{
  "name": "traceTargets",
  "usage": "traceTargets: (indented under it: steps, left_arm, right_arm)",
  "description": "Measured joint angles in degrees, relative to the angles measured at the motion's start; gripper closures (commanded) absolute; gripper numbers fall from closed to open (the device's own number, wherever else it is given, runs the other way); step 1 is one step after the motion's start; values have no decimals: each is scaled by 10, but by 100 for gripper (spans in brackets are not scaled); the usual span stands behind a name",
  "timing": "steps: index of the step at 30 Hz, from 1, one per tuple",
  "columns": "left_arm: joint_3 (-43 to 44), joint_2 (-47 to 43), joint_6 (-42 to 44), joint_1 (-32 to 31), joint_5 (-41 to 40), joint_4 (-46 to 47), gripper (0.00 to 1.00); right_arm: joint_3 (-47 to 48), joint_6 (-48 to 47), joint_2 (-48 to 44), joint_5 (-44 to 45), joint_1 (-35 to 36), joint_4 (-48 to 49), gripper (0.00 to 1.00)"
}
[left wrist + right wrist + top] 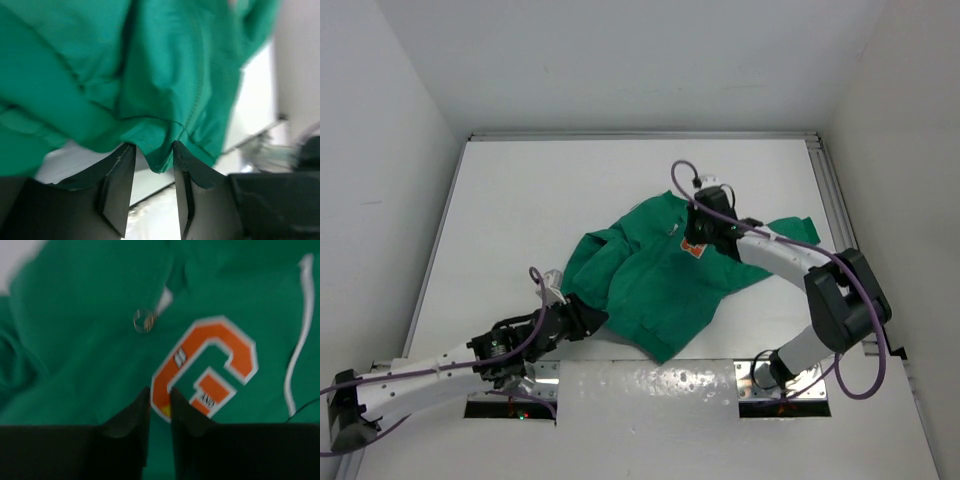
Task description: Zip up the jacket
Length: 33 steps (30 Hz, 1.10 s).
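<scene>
left gripper (151, 149): jaws parted, hem fold (159, 159) loose between them
right gripper (160, 392): barely parted, holding nothing
jacket (655, 285): crumpled on table (520, 200); likely light, floppy
hold: probably pin hem, pinch ring pull (144, 320)

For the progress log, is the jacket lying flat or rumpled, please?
Rumpled: the jacket shows deep folds and a bunched hem; not spread flat.

Robotics lab test cell, white tabletop (520, 220), plain white enclosing walls (380, 120)
</scene>
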Motion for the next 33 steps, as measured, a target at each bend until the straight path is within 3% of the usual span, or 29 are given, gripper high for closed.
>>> traceTargets:
  steps: [1,2,6,7,10,11,12,14,17,19,20,21,25,28,33]
  left_arm:
    - [12,12,1,0,-8,-19,64]
    - [29,23,4,0,-19,-37,64]
    - [113,39,28,0,-61,-68,59]
    - [127,40,38,0,-73,-66,55]
    - [165,53,61,0,-85,-47,54]
    - [177,79,73,0,-84,-31,54]
    - [187,110,82,0,-81,-17,54]
    - [208,184,101,0,-75,2,52]
    - [242,293,129,0,-73,31,51]
    - [255,353,142,0,-73,49,51]
    - [259,376,148,0,-74,55,51]
    - [260,391,153,0,-74,61,50]
    - [261,435,165,0,-78,85,49]
    - [261,460,173,2,-76,94,49]
    - [251,478,182,17,-43,121,50]
  right_arm:
    - [-23,7,0,2,9,-2,63]
    - [-40,12,2,3,19,-6,60]
    - [-64,22,16,15,47,-15,57]
    - [-66,23,16,19,48,-12,59]
    - [-94,37,12,37,50,8,71]
    - [-111,47,10,40,52,13,86]
    - [-126,50,6,44,53,13,91]
    - [-158,67,-5,47,56,11,91]
    - [-178,75,-45,49,59,4,83]
    - [-172,68,-66,49,60,-2,84]
    - [-160,59,-73,50,60,-9,88]
    - [-142,49,-73,50,60,-17,100]
    - [-24,-6,-20,48,60,-30,100]
    - [73,-55,59,44,60,-34,82]
    - [179,-131,187,25,60,-68,76]
